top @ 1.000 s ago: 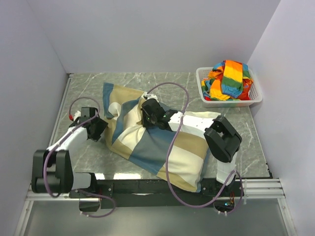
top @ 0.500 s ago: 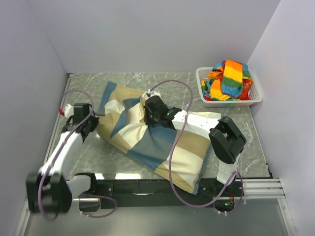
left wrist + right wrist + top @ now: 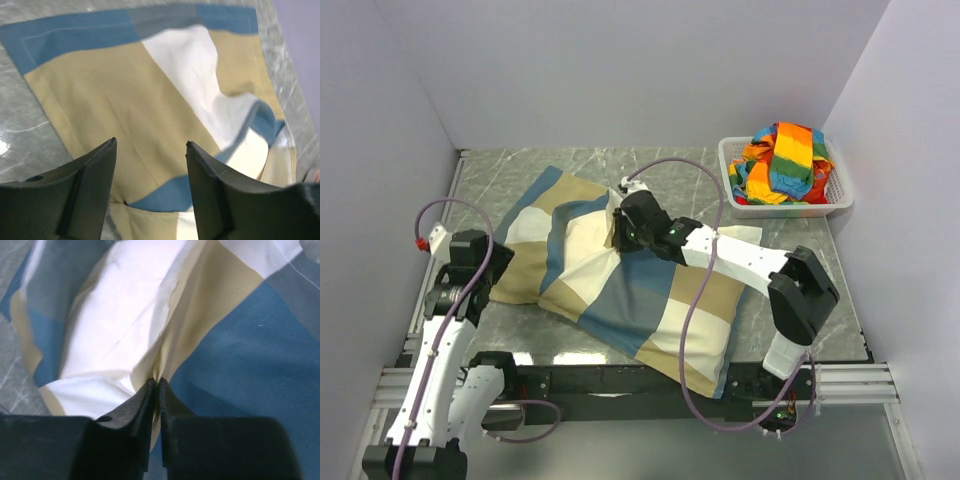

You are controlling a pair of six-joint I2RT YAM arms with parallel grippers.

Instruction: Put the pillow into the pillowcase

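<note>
Right gripper (image 3: 155,382): fingers pressed tight together, pinching a raised fold of the pillowcase (image 3: 620,295) where an off-white block meets a tan strip and a blue block. From above, the pinch sits on the far-middle part of the case, with the right arm reaching across it from the near right. Left gripper (image 3: 150,145): fingers spread wide with nothing between them, hovering over a flat tan and blue part of the case. Cannot tell whether the tips touch the cloth. From above it sits at the case's left edge, close to the left side of the table (image 3: 650,165). Pillowcase lies slantwise, far-left to near-right. The left end is flat and thin, the middle is creased, and the near-right half is plump and rounded. Pillow not seen uncovered anywhere; cannot tell how much of it is inside. Edges: the near-right corner of the case reaches the near edge of the table, and its far-left corner lies near the back wall. Open room: bare marble along the far side, a narrow strip on the left, and a wider patch to the right of the case. White basket (image 3: 790,208) stands in the far-right corner beside the right wall, holding a rainbow-striped cloth (image 3: 785,155), well apart from the case.
</note>
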